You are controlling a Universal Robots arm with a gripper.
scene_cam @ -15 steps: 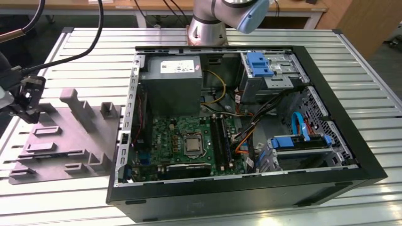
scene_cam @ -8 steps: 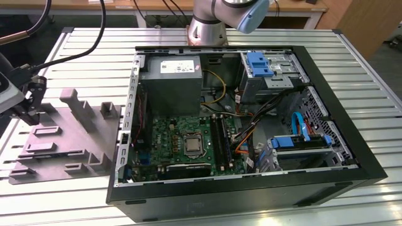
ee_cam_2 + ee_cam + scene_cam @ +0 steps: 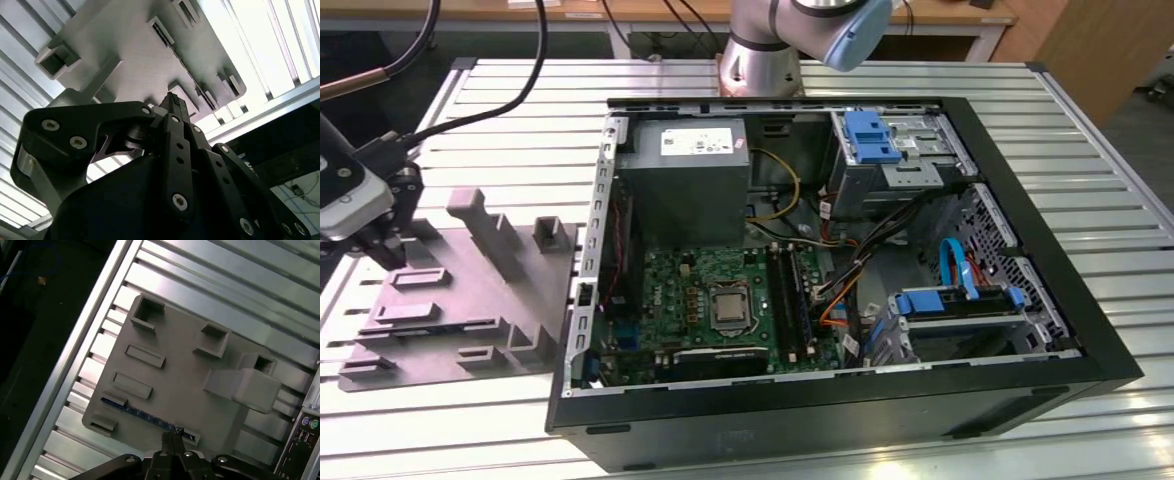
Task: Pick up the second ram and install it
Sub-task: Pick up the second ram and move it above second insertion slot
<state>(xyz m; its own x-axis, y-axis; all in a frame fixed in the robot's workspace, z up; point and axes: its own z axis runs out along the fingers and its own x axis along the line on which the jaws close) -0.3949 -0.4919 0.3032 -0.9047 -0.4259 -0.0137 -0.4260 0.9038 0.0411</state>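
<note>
A table [image 3: 1067, 120] of ribbed, silvery metal slats catches bright glare along its ridges, with a pale wooden desk [image 3: 947, 15] on a light frame behind it, a brown wooden panel [image 3: 1101, 50] at the exterior view's right, and dark floor [image 3: 30, 315] beyond the table's edge.

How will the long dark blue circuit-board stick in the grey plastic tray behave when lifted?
The long dark blue circuit-board stick looks thin and flat: probably light and stiff, though fragile. Seated in a slot of the grey plastic tray, it may bind if tilted.
</note>
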